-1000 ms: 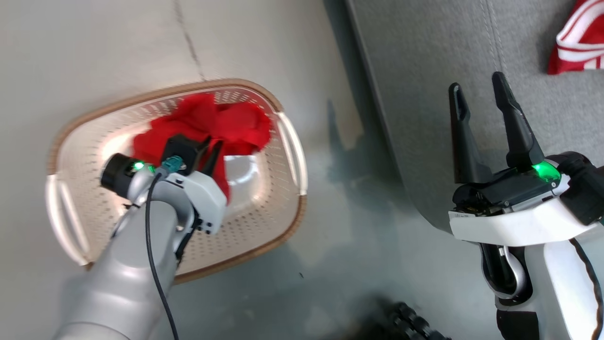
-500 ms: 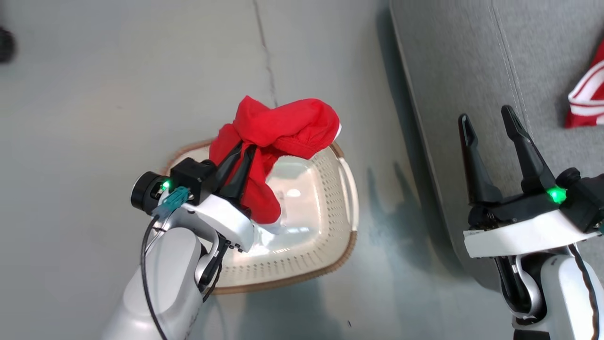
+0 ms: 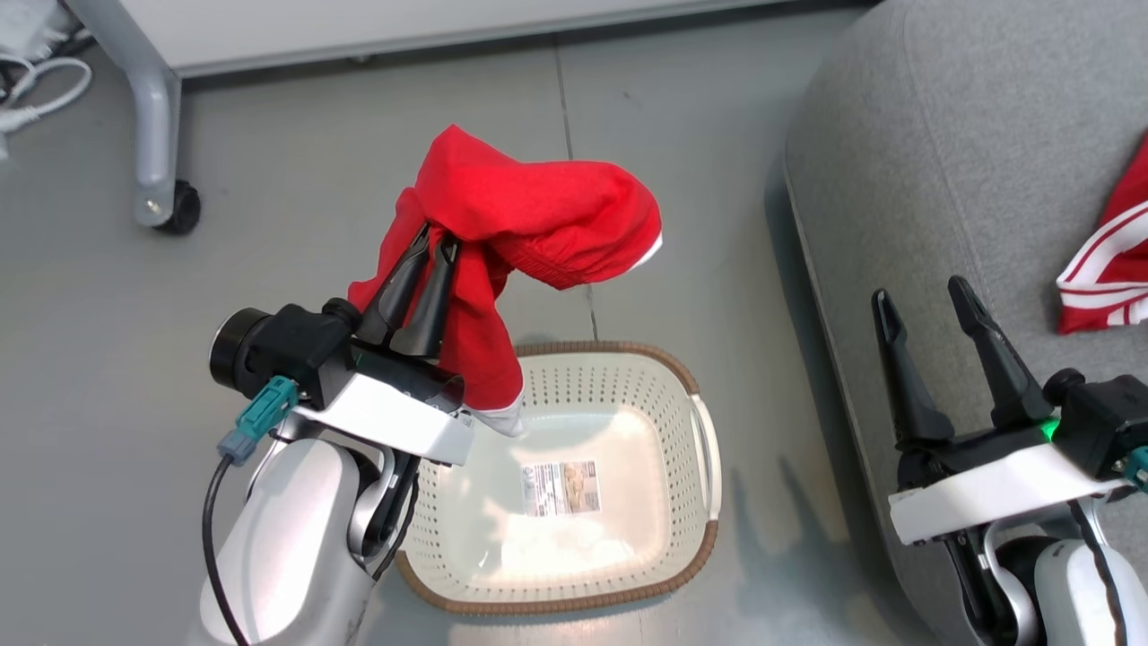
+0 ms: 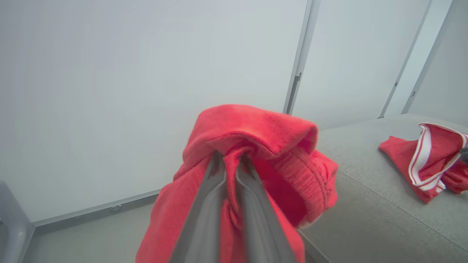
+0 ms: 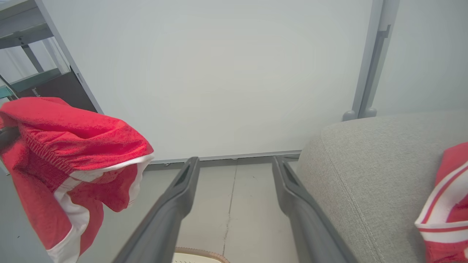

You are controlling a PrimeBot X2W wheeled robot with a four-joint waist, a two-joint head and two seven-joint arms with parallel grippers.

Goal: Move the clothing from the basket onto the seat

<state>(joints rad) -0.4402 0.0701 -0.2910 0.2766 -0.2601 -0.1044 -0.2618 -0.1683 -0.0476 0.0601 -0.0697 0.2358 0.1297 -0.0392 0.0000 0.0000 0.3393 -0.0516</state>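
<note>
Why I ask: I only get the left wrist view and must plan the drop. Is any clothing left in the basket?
Observer: No. The basket holds just a label sticker on its bottom.
Operator: Where is the right tool?
Observer: The right tool is open and holding nothing, over the seat's near edge in the head view.
Operator: Anything on the floor nearby?
Observer: A grey leg on a black wheel stands beyond the basket, to the left.
</note>
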